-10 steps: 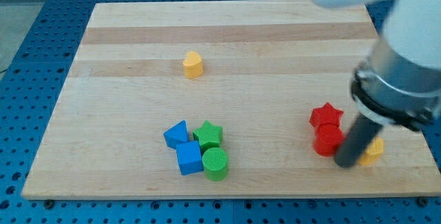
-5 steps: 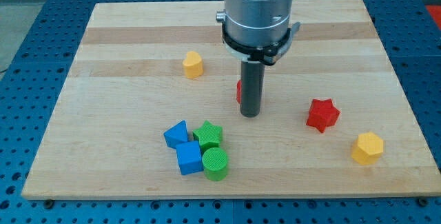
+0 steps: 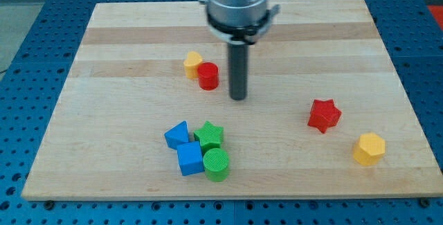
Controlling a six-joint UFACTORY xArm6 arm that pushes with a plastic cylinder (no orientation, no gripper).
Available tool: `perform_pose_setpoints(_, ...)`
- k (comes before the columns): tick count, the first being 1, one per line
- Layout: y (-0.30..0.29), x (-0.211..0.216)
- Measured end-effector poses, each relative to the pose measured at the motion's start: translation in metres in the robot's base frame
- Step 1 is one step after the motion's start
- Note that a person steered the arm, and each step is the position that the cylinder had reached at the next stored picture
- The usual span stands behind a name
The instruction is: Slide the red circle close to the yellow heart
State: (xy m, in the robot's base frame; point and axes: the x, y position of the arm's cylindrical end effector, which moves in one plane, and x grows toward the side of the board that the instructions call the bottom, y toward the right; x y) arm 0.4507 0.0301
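The red circle (image 3: 208, 76), a short red cylinder, stands on the wooden board right against the yellow heart (image 3: 193, 64), on the heart's lower right side. My tip (image 3: 238, 97) rests on the board just to the right of the red circle, a small gap apart from it. The dark rod rises from there to the grey arm body at the view's top.
A red star (image 3: 324, 115) and a yellow hexagon (image 3: 368, 149) lie at the right. A cluster of a blue triangle-like block (image 3: 177, 134), a blue cube (image 3: 189, 158), a green star (image 3: 209, 135) and a green circle (image 3: 216, 164) sits at the lower middle.
The red circle has slid from beside the red star at the lower right up and left across the board to the yellow heart. My tip followed behind it and now stands slightly back from it.
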Motion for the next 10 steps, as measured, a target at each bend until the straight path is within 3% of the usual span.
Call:
perform_pose_setpoints(1,0.009,-0.031)
perform_pose_setpoints(2,-0.023,-0.044)
perform_pose_setpoints(4,-0.09,-0.022)
perform_pose_setpoints(6,-0.054,0.0)
perform_pose_setpoints(10,-0.2,0.02)
